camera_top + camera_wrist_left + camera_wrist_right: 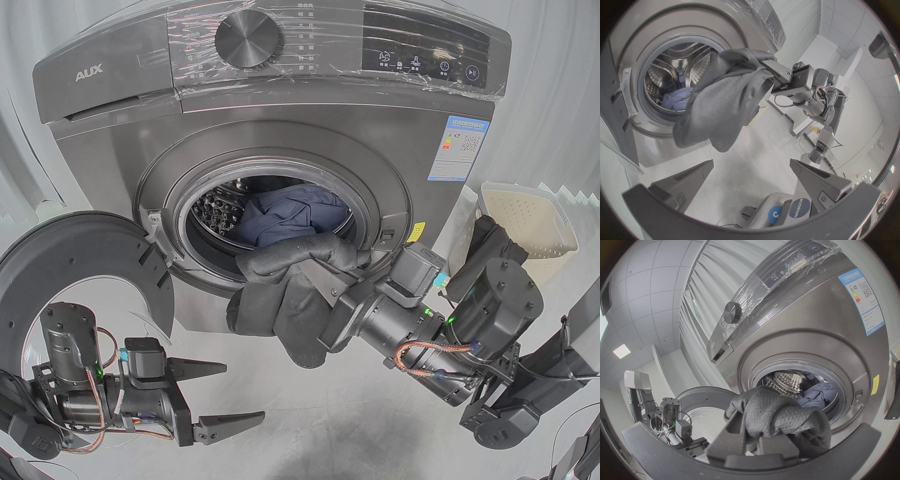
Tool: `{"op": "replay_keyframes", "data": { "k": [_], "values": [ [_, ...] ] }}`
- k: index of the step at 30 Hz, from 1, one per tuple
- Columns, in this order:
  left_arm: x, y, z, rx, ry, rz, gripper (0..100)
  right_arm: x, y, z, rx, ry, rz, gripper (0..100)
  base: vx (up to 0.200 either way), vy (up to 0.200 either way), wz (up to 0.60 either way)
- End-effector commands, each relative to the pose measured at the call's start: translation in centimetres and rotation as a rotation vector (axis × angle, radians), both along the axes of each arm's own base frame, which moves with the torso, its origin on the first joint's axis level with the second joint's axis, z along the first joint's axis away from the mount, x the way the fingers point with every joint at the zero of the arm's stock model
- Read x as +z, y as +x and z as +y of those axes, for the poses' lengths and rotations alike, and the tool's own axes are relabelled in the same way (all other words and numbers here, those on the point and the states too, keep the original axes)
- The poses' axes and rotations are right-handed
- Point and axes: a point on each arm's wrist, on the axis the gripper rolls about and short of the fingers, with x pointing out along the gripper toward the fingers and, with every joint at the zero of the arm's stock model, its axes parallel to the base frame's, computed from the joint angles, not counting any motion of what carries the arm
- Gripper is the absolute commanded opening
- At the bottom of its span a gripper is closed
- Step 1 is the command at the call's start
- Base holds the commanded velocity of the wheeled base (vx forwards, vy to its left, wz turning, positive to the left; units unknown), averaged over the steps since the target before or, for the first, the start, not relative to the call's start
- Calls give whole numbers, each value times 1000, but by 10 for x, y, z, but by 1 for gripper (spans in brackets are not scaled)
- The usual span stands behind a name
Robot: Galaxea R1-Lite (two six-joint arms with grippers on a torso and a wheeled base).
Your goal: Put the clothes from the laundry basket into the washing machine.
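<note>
Right gripper (320, 273) was clamped on a bunched fold of the dark grey garment (281, 300), jaws nearly together with cloth packed between them. It sat at the lower lip of the drum opening (206, 215). The garment's upper part lay across the door seal; most of it hung outside, down the front of the washing machine (281, 125) toward the floor. A blue garment (287, 215) lay inside the drum, behind the held one.

Step in hand, as judged: getting the grey garment fully in. Done well, the gripper would lift and push deep past the seal before letting go, so the hanging tail is dragged over the lip. A release at the rim would likely let the weight outside pull the whole piece back out. The hanging tail should also be kept off the latch side.

Left gripper (244, 390) had fingers wide apart, holding nothing. It was up in the air, near the open door (75, 262) and well apart from the garment.

Laundry basket (531, 231) stood on the machine's right. A dark piece (490, 240) hung over its near rim, possibly another garment, but it was partly hidden behind the right arm.
</note>
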Motion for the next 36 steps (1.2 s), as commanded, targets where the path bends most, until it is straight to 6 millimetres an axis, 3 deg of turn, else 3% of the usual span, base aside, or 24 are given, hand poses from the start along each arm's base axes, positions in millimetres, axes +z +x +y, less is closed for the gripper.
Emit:
{"op": "replay_keyframes", "data": {
  "k": [1, 8, 21, 25, 36],
  "values": [
    [-5, 2, -5, -12, 0, 39, 100, -8, 4, 10, 10, -11, 8, 0, 0, 0, 0],
    [-19, 9, -12, -23, 36, 86, 100, -6, 3, 17, 25, 3, -3, 0, 0, 0, 0],
    [-43, 40, -30, 24, 36, 78, 100, -3, -2, 17, 33, 13, -9, 0, 0, 0, 0],
    [-64, 51, -38, 60, 58, 83, 100, -3, -2, 17, 33, 17, -12, 0, 0, 0, 0],
    [-93, 74, -54, 142, -15, 38, 100, -3, -3, 18, 35, 17, -12, 0, 0, 0, 0]
  ]
}}
